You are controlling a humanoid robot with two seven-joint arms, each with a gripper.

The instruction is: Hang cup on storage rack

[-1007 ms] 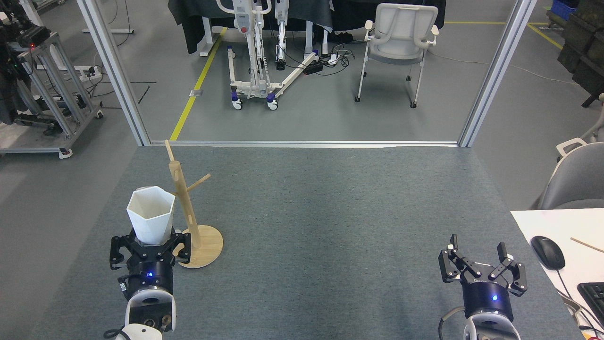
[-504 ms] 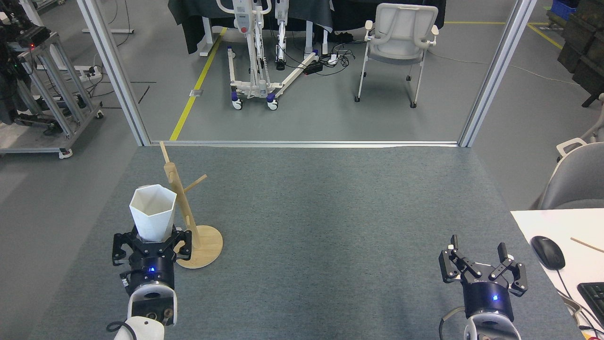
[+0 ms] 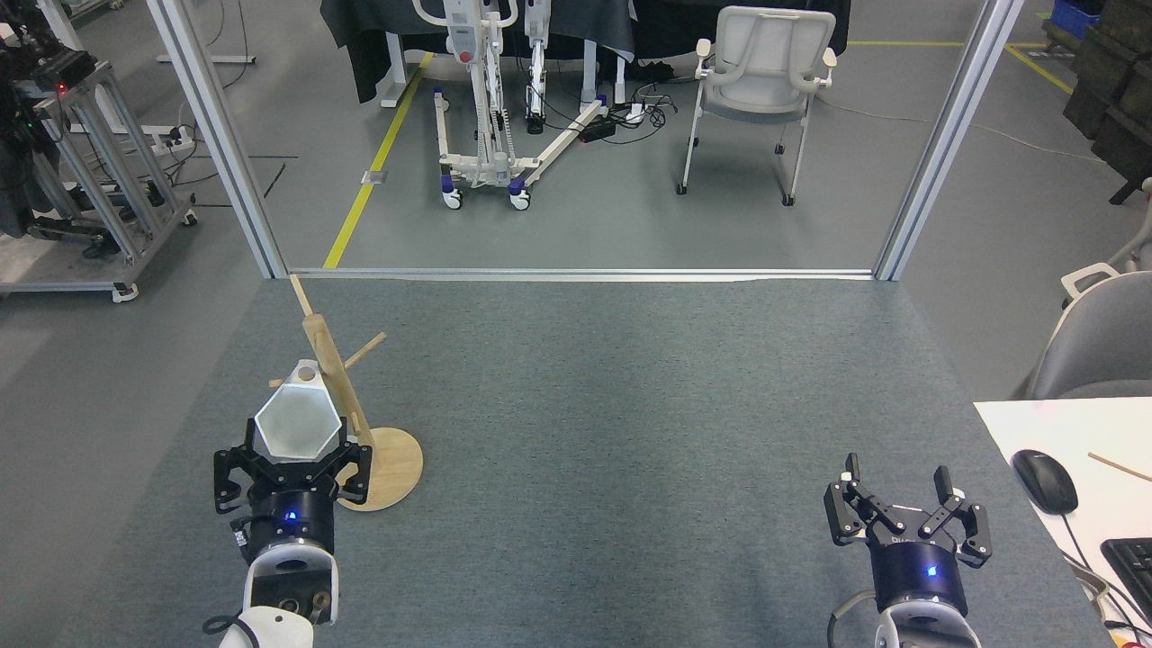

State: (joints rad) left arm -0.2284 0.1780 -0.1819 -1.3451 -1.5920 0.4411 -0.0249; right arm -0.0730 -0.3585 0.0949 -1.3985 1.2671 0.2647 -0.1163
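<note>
Grey carpet (image 3: 612,432) covers the working surface, and most of it lies bare to the right of the rack (image 3: 346,409), all the way across to the right gripper (image 3: 907,515). The rack stands near the carpet's left side, its round wooden base flat on the carpet and its post leaning away to the upper left, with one thin peg pointing past the far carpet edge and another sticking out to the right. Beyond the rack, a metal rail marks the far edge of the carpet, with two slanted aluminium posts rising from its ends.

The left gripper (image 3: 292,468) sits just left of the rack's base, its fingers closed around the lower part of the cup (image 3: 298,421). The cup is tipped so its hexagonal mouth faces the camera, and its small tab with the round hole lies against the rack's post; whether a peg passes through the hole cannot be told. The right gripper, well apart from the rack, holds nothing, its fingers spread wide.

Right of the carpet, a white desk (image 3: 1035,432) carries a black mouse (image 3: 1044,480). Past the rail is grey floor with a white chair (image 3: 760,81) and a wheeled white frame (image 3: 490,99).
</note>
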